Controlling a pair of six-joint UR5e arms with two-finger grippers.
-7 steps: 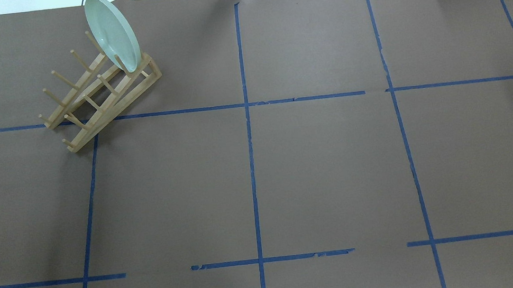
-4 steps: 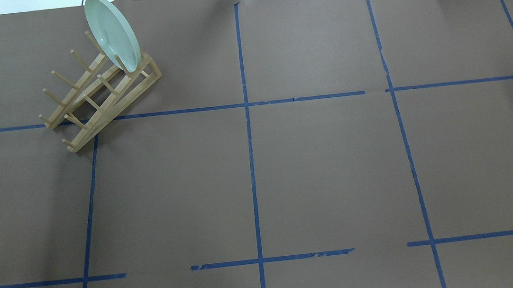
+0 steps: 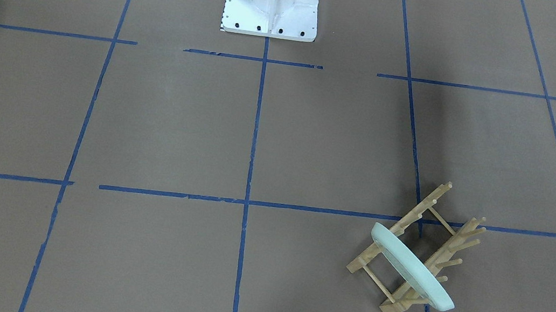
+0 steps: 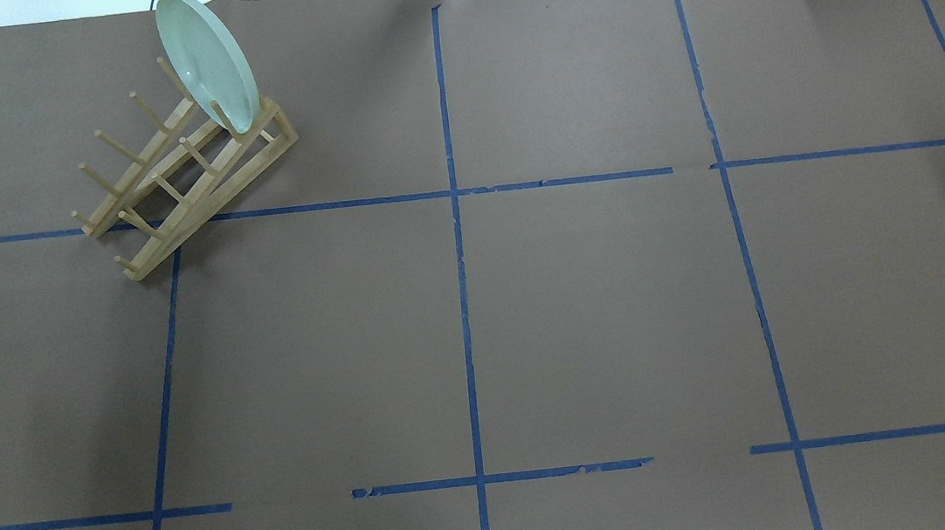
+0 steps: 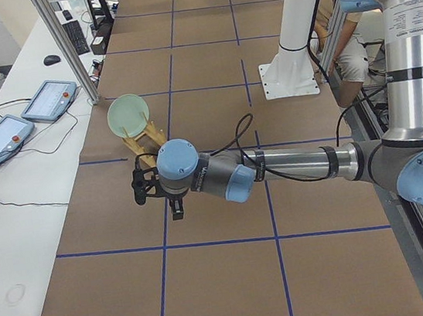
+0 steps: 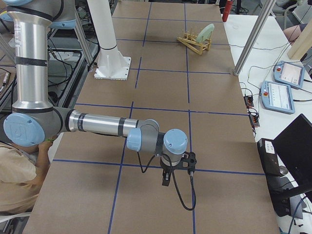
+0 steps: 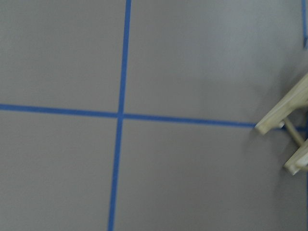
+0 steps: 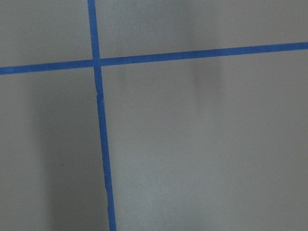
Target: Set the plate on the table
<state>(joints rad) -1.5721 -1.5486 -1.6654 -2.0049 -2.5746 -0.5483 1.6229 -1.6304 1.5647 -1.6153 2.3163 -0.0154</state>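
Brown paper crossed with blue tape lines covers the table (image 4: 600,304), the biggest thing on my screens, and I place everything else against the wooden peg rack (image 4: 166,192) that stands on it.

My left arm (image 5: 291,167) stretches low and level over the paper toward the rack. My right arm (image 6: 97,124) reaches out the same way at the end of the table well apart from the rack. The white metal base plate (image 3: 271,8) sits across the table from the rack, at the robot's edge.

The rack lies at a slant to the tape grid, its plateless end crossing one of the blue lines. The plate (image 4: 207,60), pale mint green and glossy, stands on edge in the rack's end slot, the one farthest from the base plate. It leans against the pegs, with its lower rim down between the rails and its upper rim high above them. It is not on the table.

The left gripper (image 5: 177,208) hangs above the paper near the rack's plateless end, touching nothing. My left wrist feed shows only a tape crossing and that end of the rack at its right edge, so I cannot tell how the jaws stand. The right gripper (image 6: 165,178) hangs over the paper well away from the rack. Its wrist feed shows only tape and paper, so I cannot tell its jaws either.
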